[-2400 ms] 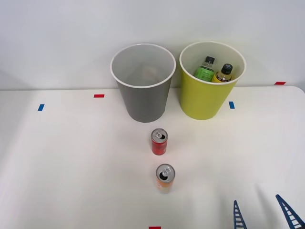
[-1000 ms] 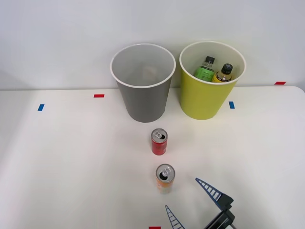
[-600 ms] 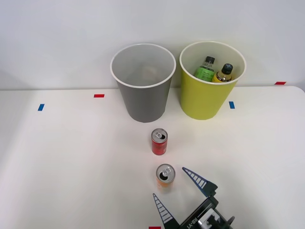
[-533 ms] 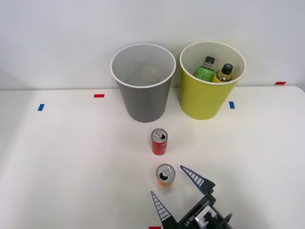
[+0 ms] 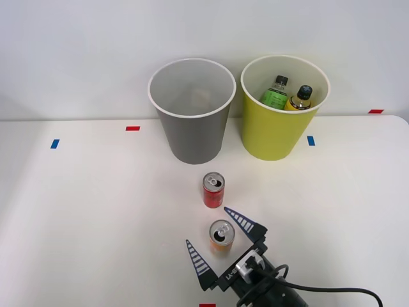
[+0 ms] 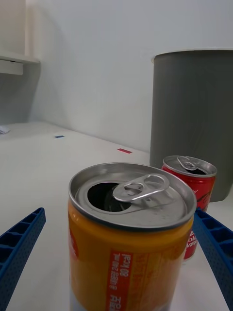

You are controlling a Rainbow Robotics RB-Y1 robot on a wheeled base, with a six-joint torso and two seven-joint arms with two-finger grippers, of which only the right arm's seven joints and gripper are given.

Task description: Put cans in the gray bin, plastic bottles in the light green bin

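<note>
Right now, these are the risks we see:

- Our right pincer (image 5: 222, 246) stands wide open with nothing in its hold; the orange can (image 5: 222, 238) sits upright on the desk (image 5: 89, 211) between the two blue fingers, with a gap on each side as far as we can tell
- If one finger meets the can before the other as we close, we judge the slim can could tip or skid; its open top suggests it is light and may dent under a hard squeeze
- The red can (image 5: 213, 190) stands upright just beyond the orange one, toward the gray bin (image 5: 192, 118). Pushing further forward could bring a fingertip against it and knock it over
- Once lifted, the orange can has to pass over or around the red can to reach the gray bin; carried too low, it could clip the red can or the bin's white rim
- The light green bin (image 5: 281, 128) stands just beside the gray one and already holds both plastic bottles (image 5: 286, 94); a drift to that side would drop the can in the wrong bin
</note>
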